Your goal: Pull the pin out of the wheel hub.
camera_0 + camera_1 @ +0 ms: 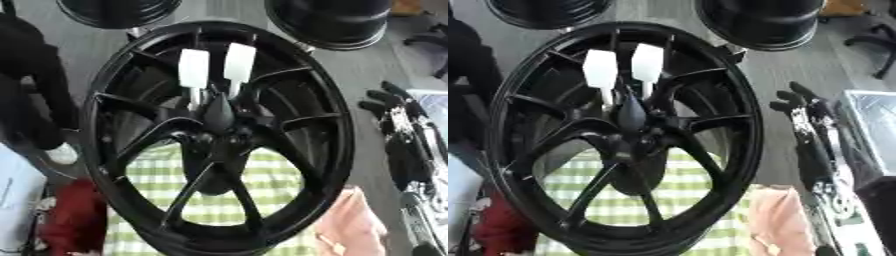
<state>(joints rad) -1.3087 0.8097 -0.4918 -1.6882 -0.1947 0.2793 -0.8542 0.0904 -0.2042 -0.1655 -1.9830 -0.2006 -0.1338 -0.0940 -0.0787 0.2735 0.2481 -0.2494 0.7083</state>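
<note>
At centre of the left eye view, the black wheel hub (219,135) lies flat over a green checked cloth (227,185). Two white-handled pins (194,69) stick up side by side just above its centre. My right hand (389,107) hangs at the right edge, well apart from the wheel.

Across the right eye view, my right hand's fingers (794,102) are relaxed, holding nothing. My left hand does not show.

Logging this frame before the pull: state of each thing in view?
wheel hub: lying flat, face up, on the checked cloth.
pins: two white-handled, both seated near the hub centre.
right hand: open, beside the rim, touching nothing.
left hand: out of view.
</note>
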